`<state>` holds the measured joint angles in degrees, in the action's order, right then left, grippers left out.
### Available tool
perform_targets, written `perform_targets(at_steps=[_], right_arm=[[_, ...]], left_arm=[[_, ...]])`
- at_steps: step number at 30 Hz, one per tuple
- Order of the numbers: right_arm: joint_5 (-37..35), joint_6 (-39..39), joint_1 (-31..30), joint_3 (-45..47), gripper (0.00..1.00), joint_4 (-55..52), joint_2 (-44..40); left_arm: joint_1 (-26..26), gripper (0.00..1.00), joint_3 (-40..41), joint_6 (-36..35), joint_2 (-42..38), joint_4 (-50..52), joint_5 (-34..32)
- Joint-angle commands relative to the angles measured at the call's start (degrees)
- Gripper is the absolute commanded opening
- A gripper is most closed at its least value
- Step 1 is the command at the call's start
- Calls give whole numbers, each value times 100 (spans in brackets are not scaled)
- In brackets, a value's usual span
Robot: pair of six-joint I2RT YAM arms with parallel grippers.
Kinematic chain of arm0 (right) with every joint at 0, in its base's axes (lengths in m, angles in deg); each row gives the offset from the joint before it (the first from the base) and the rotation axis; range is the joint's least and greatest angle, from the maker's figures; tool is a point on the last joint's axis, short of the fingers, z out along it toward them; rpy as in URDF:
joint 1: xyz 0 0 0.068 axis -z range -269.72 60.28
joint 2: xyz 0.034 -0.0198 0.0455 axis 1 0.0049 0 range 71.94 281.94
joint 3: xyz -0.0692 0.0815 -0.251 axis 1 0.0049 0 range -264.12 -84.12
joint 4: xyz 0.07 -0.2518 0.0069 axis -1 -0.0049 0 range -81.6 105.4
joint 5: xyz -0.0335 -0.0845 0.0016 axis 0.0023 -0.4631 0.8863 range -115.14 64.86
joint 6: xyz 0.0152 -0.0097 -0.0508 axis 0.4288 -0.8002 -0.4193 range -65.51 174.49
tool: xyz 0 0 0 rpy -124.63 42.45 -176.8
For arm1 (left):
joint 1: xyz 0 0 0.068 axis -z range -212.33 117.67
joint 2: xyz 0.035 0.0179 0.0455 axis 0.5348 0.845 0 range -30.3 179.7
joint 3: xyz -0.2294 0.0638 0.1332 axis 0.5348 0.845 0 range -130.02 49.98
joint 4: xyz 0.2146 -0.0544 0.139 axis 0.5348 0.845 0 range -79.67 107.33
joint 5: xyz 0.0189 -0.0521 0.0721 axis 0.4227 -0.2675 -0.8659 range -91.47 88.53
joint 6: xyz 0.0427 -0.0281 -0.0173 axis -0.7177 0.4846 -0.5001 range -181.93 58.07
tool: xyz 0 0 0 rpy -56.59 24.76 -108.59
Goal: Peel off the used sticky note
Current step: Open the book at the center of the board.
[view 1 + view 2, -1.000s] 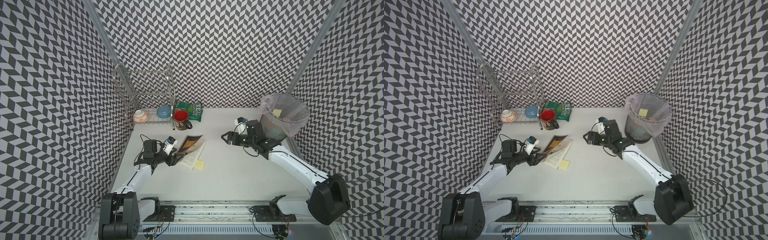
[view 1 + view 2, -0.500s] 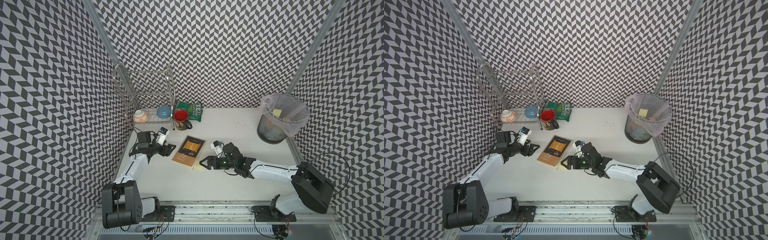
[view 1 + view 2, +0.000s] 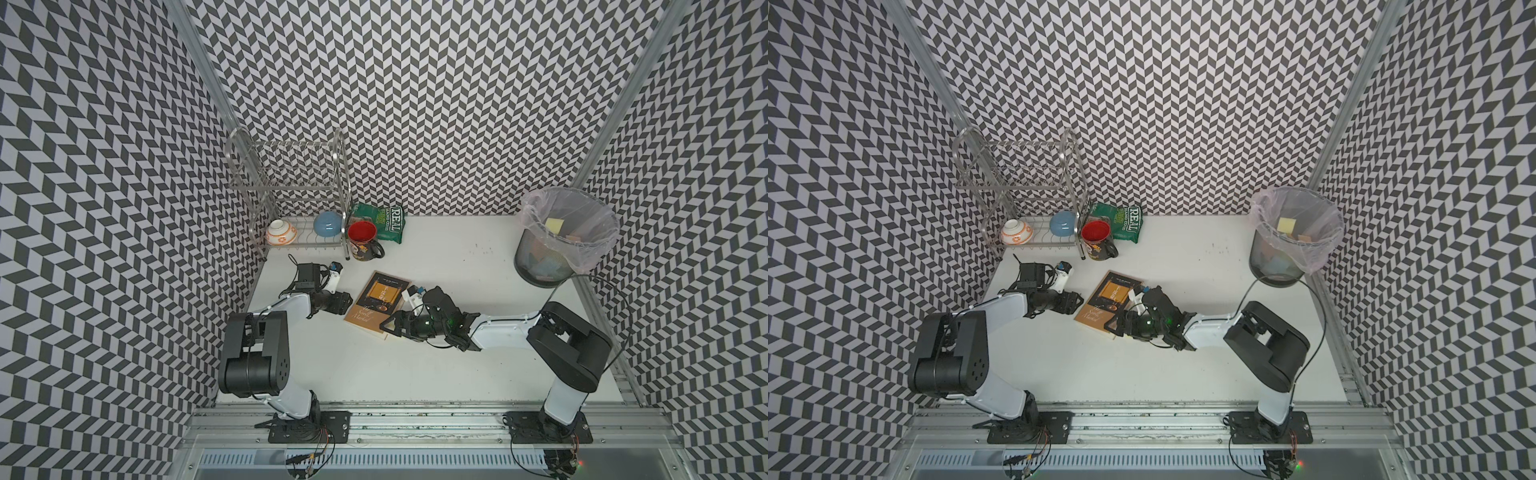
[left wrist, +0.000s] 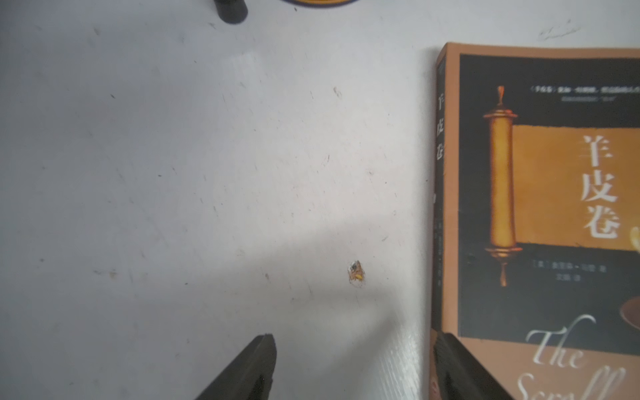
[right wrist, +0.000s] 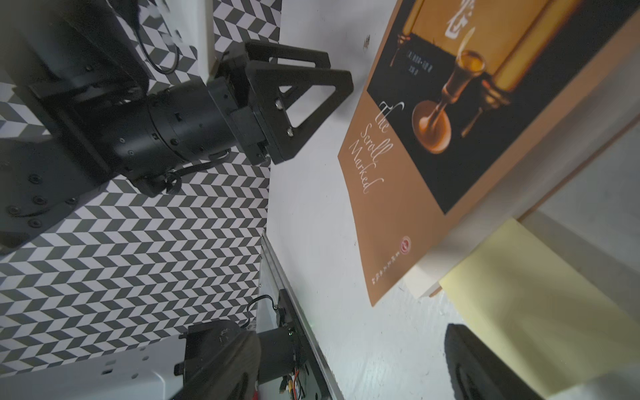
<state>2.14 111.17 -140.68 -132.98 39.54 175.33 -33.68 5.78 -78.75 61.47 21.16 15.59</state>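
Note:
A closed brown-and-black book (image 3: 376, 303) (image 3: 1106, 301) lies on the white table. In the right wrist view a pale yellow sticky note (image 5: 536, 311) sticks out from the page edge at the book's (image 5: 433, 121) near corner. My right gripper (image 3: 386, 328) (image 5: 349, 363) is low at that corner, open, with one finger (image 5: 485, 367) beside the note and nothing between the jaws. It hides the note in both top views. My left gripper (image 3: 347, 301) (image 4: 353, 349) is open at the book's (image 4: 540, 194) left edge, one finger (image 4: 457, 370) over the cover.
A mesh waste bin (image 3: 565, 237) with a pink liner and discarded notes stands at the back right. At the back left are a wire dish rack (image 3: 291, 199) holding two bowls, a red mug (image 3: 363, 241) and a green bag (image 3: 384, 222).
The right gripper came from beside the bin down to the book's near corner. The book, open before, now lies closed. The left gripper swung away, then back to the book's left edge.

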Motion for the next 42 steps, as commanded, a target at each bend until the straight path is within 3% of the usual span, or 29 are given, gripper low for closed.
perform_targets(at_steps=[1,42], right_arm=[[-6,53,-37,-178,87,329,257],[55,481,85,-343,90,934,945]], left_arm=[[93,75,-53,119,164,-177,-201],[248,70,202,205,452,-330,-203]])
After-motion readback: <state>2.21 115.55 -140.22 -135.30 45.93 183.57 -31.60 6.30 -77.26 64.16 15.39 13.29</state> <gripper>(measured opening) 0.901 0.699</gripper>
